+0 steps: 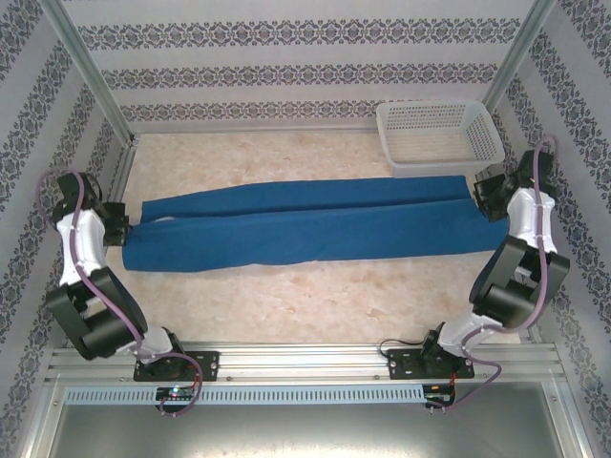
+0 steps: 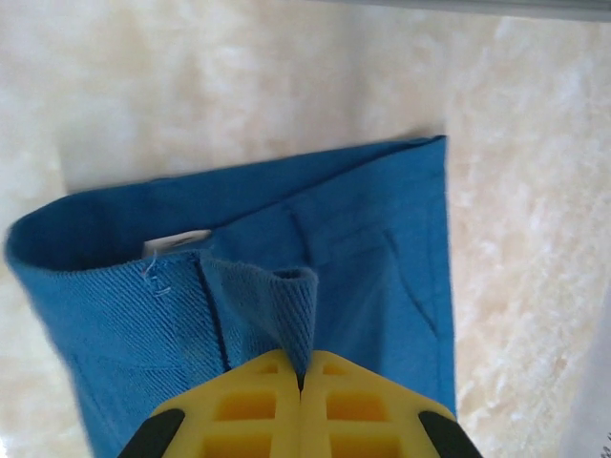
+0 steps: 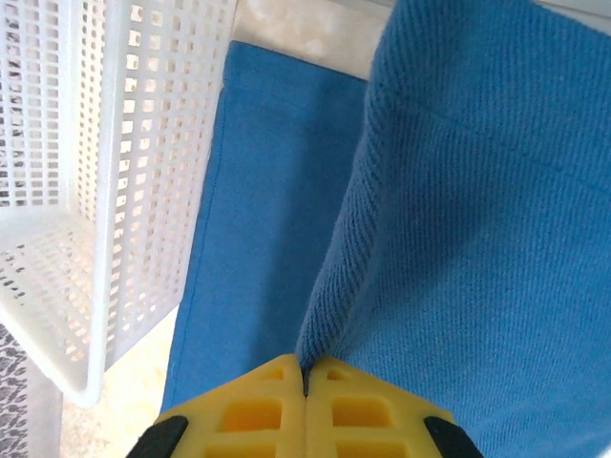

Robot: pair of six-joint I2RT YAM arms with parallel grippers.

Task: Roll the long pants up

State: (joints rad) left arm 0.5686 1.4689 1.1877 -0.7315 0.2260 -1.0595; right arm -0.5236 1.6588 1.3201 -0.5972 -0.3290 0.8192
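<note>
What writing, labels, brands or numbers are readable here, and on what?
None readable.
The pale tag inside the waistband of the pants is too blurred to show any print.
The basket and the wallpaper bear no letters, just holes and a floral pattern.

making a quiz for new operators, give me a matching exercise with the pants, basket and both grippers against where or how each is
1 long pants
2 basket
3 left gripper
4 right gripper

a shut on a leg hem beside the basket
b shut on the waistband
c white, at the far right
d spread flat, left to right

Pairs: 1-d, 2-c, 3-b, 4-a
</note>
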